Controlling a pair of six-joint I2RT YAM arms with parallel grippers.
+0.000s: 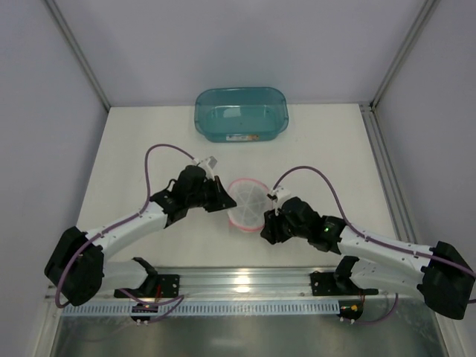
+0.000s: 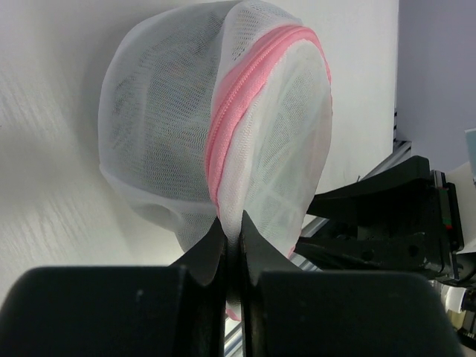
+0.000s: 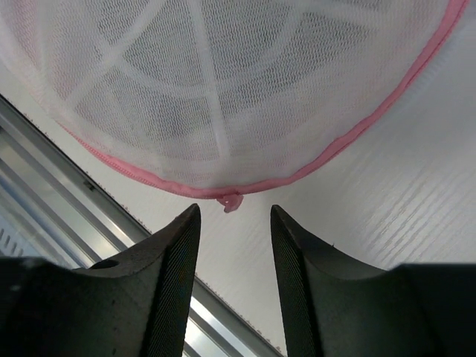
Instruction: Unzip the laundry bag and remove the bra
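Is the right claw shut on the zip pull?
No, the right claw is open, with the pink zip pull free near its tips.

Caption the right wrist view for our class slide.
Open right hand faces the pink zip pull on the laundry bag.

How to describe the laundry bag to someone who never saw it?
Find the teal tub at the table's far edge. Nearer, between the left gripper and right gripper, lies the laundry bag: the only round white mesh pouch, with a pink zip.
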